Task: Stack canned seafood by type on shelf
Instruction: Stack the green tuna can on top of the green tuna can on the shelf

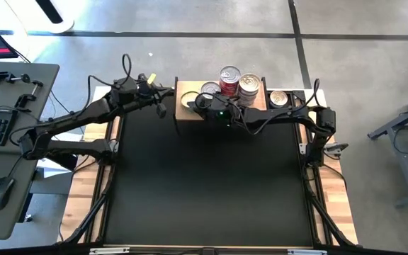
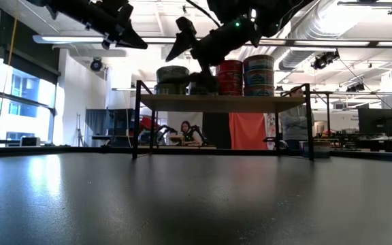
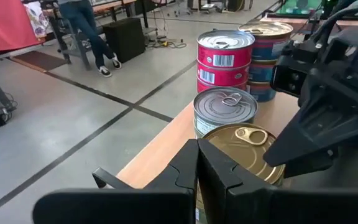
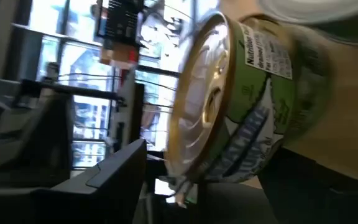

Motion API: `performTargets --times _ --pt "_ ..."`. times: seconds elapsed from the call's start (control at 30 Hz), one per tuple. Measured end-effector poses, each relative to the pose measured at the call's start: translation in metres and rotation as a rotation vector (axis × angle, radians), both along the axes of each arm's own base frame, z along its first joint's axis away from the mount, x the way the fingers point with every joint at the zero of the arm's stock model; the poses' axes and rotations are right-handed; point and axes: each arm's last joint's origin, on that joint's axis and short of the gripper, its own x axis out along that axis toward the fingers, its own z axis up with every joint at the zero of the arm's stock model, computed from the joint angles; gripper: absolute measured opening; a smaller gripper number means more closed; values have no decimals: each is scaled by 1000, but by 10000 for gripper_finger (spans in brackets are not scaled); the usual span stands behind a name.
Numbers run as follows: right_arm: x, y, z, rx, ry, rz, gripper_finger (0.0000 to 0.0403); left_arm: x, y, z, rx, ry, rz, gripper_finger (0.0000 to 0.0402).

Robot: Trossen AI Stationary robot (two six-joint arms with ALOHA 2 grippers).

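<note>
Several round tins stand on the wooden shelf at the far edge of the black mat: red-labelled stack beside bluish stack, silver-lidded tin nearer, gold-lidded green-labelled tin at the shelf's left end. Right jaws, spread, hover at that tin. Left jaws, pressed together, hang just left of the shelf.

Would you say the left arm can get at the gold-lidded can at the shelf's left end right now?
Probably not cleanly: the right gripper sits beside the gold-lidded can on the shelf, crowding it. The left gripper is just off that end, shut.
</note>
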Motion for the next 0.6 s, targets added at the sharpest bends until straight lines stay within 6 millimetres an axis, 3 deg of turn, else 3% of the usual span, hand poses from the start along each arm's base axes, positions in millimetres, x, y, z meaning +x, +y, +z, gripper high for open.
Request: performTargets --times 0.27,0.4,0.6 --pt "-1 -2 -3 72 15 -25 282 -1 -1 -4 -25 36 0 0" --pt "3 -7 19 46 28 -23 281 -1 -1 -5 -29 41 0 0" --pt "6 -9 41 20 232 7 281 -1 -1 -5 -28 40 -1 0"
